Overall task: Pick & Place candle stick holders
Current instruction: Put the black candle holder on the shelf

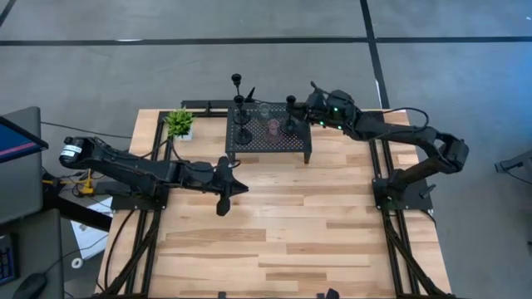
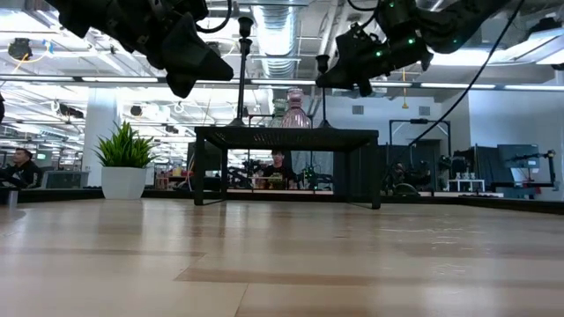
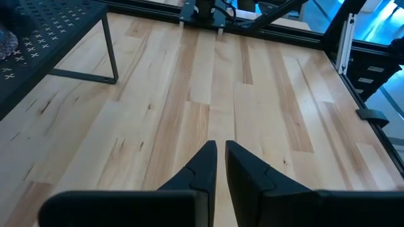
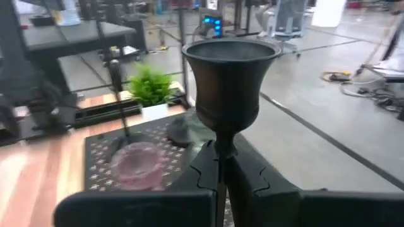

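Progress looks late: all five candle stick holders are up at the black perforated stand (image 1: 268, 137) at the far edge of the counter (image 1: 283, 224), none on the bare wood.

Right gripper (image 1: 309, 105) at the stand's right end, fingers (image 4: 208, 167) closed on the stem of a black holder (image 4: 230, 85); the right wrist view shows the cup directly above the fingers. From overhead this holder (image 1: 290, 114) sits over the stand's right portion. Cannot tell whether its base touches the stand or hangs just clear; the low view suggests slightly lifted, as a judgement.

Others on the stand:
- tall black holder (image 1: 237, 90) at the back left
- second black holder (image 1: 243, 124) on the left part
- pinkish bell-shaped one (image 1: 272, 128) near the middle
- greenish-grey bell (image 1: 263, 110) just behind it

Left gripper (image 1: 223, 203) over bare counter in front of the stand, well apart from every holder; fingers (image 3: 202, 167) nearly closed, a thin gap between them, nothing held.

Potted plant (image 1: 179, 123) to the stand's left, not involved.

Remaining, by my reading: carry the gripped holder to its spot and set it down. Destination seems to be the stand.
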You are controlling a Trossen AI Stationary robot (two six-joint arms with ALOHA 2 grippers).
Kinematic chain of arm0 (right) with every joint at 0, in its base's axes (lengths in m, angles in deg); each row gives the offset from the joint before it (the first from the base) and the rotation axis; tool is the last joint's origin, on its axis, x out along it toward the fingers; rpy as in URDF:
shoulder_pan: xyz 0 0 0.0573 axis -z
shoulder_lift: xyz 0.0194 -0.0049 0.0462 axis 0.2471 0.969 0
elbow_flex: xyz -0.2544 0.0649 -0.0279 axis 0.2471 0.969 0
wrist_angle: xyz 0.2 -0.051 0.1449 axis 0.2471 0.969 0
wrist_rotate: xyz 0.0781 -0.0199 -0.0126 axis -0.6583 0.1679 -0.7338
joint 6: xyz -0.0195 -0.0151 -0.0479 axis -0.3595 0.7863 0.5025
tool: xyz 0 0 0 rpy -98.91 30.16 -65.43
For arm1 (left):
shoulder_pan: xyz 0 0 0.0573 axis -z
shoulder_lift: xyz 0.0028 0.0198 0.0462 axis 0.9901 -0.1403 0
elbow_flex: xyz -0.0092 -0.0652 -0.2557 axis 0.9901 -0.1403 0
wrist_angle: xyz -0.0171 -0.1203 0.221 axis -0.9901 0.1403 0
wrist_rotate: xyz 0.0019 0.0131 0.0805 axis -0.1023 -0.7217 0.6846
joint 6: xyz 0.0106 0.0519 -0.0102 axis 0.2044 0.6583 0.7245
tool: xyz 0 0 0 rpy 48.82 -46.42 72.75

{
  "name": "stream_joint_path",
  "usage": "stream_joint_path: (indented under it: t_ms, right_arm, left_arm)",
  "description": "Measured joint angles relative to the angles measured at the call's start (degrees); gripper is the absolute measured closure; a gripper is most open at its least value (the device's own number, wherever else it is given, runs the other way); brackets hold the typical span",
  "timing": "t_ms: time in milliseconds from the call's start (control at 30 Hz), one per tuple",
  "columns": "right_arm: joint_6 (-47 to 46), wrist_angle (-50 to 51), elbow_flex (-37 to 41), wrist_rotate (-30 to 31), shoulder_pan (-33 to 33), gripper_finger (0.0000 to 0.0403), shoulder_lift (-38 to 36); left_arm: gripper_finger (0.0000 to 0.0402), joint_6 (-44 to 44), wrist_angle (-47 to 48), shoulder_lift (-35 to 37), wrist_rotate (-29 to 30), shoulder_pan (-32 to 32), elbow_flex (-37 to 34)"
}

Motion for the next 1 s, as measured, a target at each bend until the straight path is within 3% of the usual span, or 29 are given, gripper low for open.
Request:
stream_joint_path:
  t_ms: [133,633,1000]
  right_arm:
    - [0.0,1.5,-0.1,4.1,0.8,0.0403,-0.2]
    - [-0.9,3.2,-0.2,4.1,1.6,0.0399,0.0]
    - [-0.2,4.4,0.0,4.1,1.6,0.0303,0.1]
  left_arm:
    - [0.0368,0.0,0.0,0.0,0.0,0.0,0.0]
    - [0.0368,0.4,0.0,0.0,0.2,0.0,0.0]
    - [0.0368,0.4,0.0,0.0,0.2,0.0,0.0]
